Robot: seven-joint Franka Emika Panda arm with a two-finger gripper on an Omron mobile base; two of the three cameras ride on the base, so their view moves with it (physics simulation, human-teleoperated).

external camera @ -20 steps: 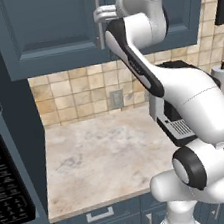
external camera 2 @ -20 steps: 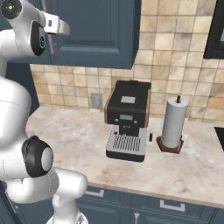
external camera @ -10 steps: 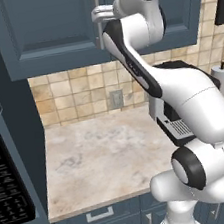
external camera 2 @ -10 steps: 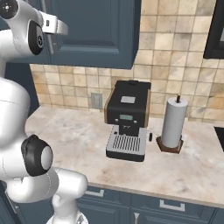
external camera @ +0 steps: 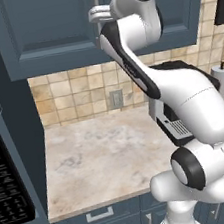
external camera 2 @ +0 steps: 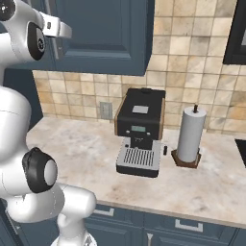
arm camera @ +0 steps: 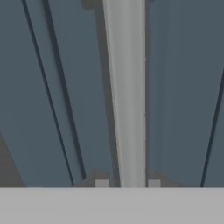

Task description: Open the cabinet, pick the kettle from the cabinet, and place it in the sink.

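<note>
Beige marble counter [external camera 2: 86, 144] under closed dark cabinet [external camera: 47, 32], tiled backsplash [external camera 2: 192, 57] behind.

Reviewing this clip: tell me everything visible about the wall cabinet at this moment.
The cabinet is a dark blue-grey wall unit above the marbled counter, with two recessed-panel doors, both looking closed. A slim vertical silver bar handle runs up the door; in the hand view it sits between the jaws of the gripper, which are still open around it. Nothing inside is visible.
</note>
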